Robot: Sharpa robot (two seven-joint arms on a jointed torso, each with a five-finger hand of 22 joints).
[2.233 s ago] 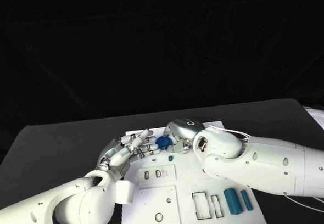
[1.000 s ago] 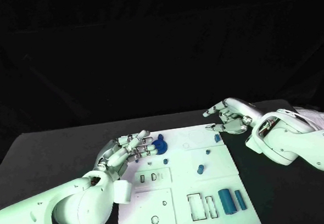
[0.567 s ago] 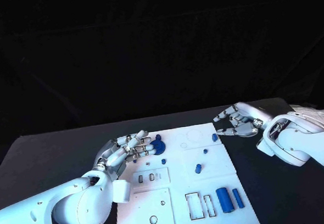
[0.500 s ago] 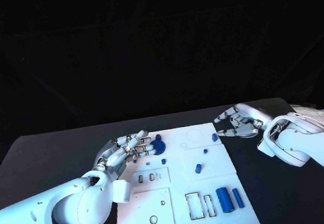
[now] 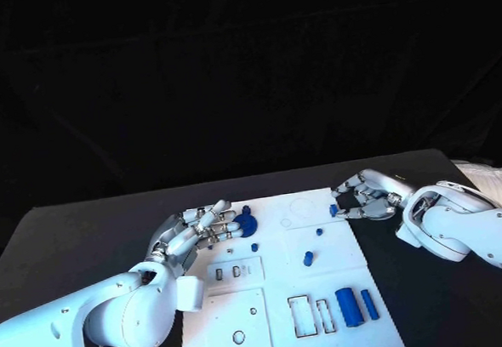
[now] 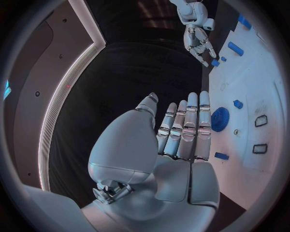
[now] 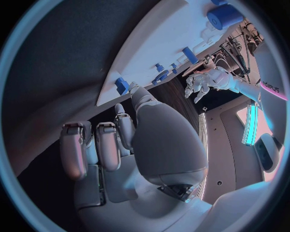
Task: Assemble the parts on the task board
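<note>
The white task board (image 5: pixel 284 285) lies mid-table. A blue round part (image 5: pixel 243 223) stands near its far left corner. My left hand (image 5: pixel 199 229) lies beside that part with straight, spread fingers and holds nothing; the left wrist view shows the left hand (image 6: pixel 181 140) and the round part (image 6: pixel 220 119) just off its fingertips. My right hand (image 5: pixel 365 196) hovers at the board's far right edge with its fingers half curled. One fingertip (image 7: pixel 137 93) is next to a small blue part (image 5: pixel 333 210), which also shows in the right wrist view (image 7: pixel 122 86). I cannot tell whether they touch.
More blue parts are on the board: a small peg (image 5: pixel 254 247), another peg (image 5: pixel 319 232), an oblong piece (image 5: pixel 308 259) and two blocks lying flat near the front. Empty slots (image 5: pixel 308 315) are beside the blocks. Black table (image 5: pixel 74 238) surrounds the board.
My right hand has left the round part, swung out to the board's right edge and come down close to the small blue part there. The left hand has stayed put.
</note>
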